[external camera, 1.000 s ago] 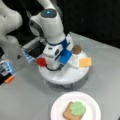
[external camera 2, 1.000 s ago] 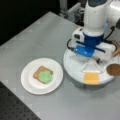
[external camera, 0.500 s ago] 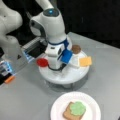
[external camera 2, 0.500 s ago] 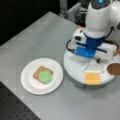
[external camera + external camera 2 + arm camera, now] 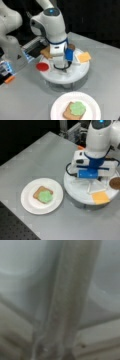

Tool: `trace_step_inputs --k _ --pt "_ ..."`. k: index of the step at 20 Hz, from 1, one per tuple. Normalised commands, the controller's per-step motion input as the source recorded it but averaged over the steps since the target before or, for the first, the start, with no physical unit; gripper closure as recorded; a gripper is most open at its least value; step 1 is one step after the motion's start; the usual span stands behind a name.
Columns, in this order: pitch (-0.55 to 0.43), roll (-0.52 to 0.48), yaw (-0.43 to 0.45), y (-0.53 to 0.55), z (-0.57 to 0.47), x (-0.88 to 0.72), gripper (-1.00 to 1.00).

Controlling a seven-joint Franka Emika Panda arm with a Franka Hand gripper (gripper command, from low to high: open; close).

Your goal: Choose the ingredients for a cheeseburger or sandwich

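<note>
Wrist view: pale tray [image 5: 30,270] and a blurred ridge, close under the fingers; grip state impossible to tell. Gripper [image 5: 61,68] low over tray centre. Tomato [image 5: 42,66] to a front view's left, cheese [image 5: 84,57] right, patty [image 5: 115,183] beside. Bread [image 5: 40,192] with lettuce [image 5: 45,196] plated well apart.

Grey matte tabletop [image 5: 105,62] under everything. White round raised turntable tray [image 5: 80,195] directly below hand. Plain white round plate [image 5: 27,202] well apart from hand, toward a front view's bottom. Small orange block [image 5: 9,79] near table edge.
</note>
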Motion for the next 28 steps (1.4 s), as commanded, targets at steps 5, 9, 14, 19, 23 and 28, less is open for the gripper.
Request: trace_step_inputs --k 5,9,14,19,23,28 --pt "0.117 -0.048 0.604 0.26 0.05 -0.03 -1.0" --pt "0.055 0.007 0.655 0.28 0.07 0.1 -1.0" --pt "0.048 0.04 0.556 0.24 0.08 0.13 -1.0" --pt "0.045 0.012 0.354 0.23 0.21 0.15 -1.0" --pt "0.065 0.04 0.2 0.22 0.18 0.12 -1.0" --pt "0.085 0.055 0.092 0.23 0.13 0.07 -1.0"
